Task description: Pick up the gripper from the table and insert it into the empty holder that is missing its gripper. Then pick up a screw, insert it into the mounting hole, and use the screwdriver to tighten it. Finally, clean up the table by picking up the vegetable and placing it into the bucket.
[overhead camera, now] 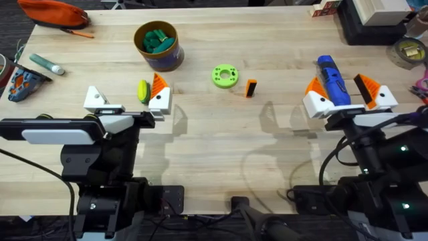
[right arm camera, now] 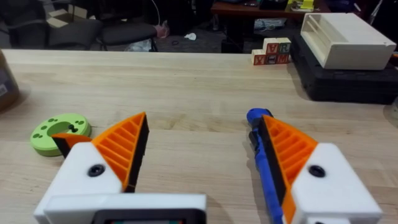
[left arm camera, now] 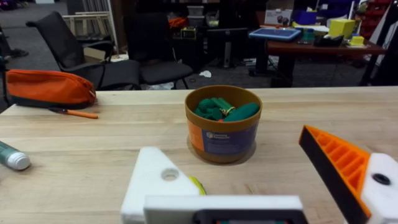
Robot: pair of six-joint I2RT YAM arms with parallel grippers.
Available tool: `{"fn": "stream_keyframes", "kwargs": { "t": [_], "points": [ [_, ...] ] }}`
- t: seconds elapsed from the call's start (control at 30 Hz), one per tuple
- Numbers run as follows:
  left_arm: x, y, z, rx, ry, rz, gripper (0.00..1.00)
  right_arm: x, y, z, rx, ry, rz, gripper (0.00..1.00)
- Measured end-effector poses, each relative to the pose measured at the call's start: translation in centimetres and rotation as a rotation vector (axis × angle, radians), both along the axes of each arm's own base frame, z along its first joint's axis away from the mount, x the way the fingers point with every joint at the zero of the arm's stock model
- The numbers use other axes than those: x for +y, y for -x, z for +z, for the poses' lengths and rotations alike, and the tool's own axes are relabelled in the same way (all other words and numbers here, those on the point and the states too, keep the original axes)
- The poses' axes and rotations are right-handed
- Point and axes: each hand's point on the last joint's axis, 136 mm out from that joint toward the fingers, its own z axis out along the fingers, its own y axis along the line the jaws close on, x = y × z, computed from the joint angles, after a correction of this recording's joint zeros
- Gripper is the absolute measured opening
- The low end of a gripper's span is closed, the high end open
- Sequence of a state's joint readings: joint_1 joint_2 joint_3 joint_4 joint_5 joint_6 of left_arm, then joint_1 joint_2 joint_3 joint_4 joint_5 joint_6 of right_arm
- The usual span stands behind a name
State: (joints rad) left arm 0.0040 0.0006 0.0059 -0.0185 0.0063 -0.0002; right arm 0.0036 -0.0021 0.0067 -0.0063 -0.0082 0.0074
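Note:
The orange gripper [overhead camera: 251, 88] stands on the table right of the green disc. My left gripper [overhead camera: 130, 98] [left arm camera: 239, 165] is open. One side is the bare white holder [overhead camera: 97, 99] [left arm camera: 158, 180], the other carries an orange pad. The yellow vegetable [overhead camera: 143, 90] [left arm camera: 198, 185] lies between them. Beyond it stands the bucket [overhead camera: 158, 45] [left arm camera: 222, 124] with green pieces inside. My right gripper [overhead camera: 344, 92] [right arm camera: 202, 124] is open around the blue screwdriver [overhead camera: 332, 79] [right arm camera: 264, 162], which lies close along one orange finger. The screws are on the green disc.
A green ring disc [overhead camera: 225, 75] [right arm camera: 59, 130] lies mid-table. An orange pouch [overhead camera: 53, 12] [left arm camera: 46, 87] and a marker [overhead camera: 47, 63] sit at the far left. Black and white boxes [overhead camera: 371, 20] and a tape roll [overhead camera: 409, 50] fill the far right corner.

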Motion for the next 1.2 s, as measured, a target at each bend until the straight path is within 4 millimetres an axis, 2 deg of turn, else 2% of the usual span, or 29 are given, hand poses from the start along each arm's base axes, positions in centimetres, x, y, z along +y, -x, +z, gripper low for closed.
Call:
{"fn": "stream_keyframes", "kwargs": {
  "t": [0.47,0.57,0.67,0.8,0.83,0.87,0.97,1.07,1.2],
  "points": [
    [0.0,0.0,0.0,-0.001,0.0,0.0,0.985,0.0,0.0,0.0,0.001,0.0,0.001,0.994],
    [0.0,0.0,0.8,-0.031,0.0,0.0,0.985,0.1,0.0,0.3,-0.013,0.0,0.004,0.991],
    [0.0,0.0,1.5,-0.058,0.0,0.0,0.985,0.1,-0.1,2.5,-0.101,0.0,0.008,0.993],
    [0.0,0.3,2.4,-0.048,0.0,0.0,0.985,0.1,0.2,4.3,-0.14,0.0,0.008,0.991],
    [0.0,0.6,3.3,-0.055,0.0,0.0,0.985,0.1,0.4,5.2,-0.152,-0.001,0.008,0.991],
    [0.1,1.4,7.2,-0.074,0.01,0.004,0.985,0.1,1.2,9.1,-0.197,-0.001,0.008,0.991],
    [0.1,1.7,9.7,-0.036,0.017,0.007,0.985,0.1,1.4,11.6,-0.168,0.0,0.009,0.991],
    [0.1,1.1,10.7,0.072,0.019,0.009,0.985,0.2,0.7,12.5,-0.06,0.0,0.011,0.991],
    [0.2,0.0,9.9,0.284,0.023,0.012,0.985,0.2,-0.6,11.7,0.18,-0.001,0.012,0.992]
  ]
}}
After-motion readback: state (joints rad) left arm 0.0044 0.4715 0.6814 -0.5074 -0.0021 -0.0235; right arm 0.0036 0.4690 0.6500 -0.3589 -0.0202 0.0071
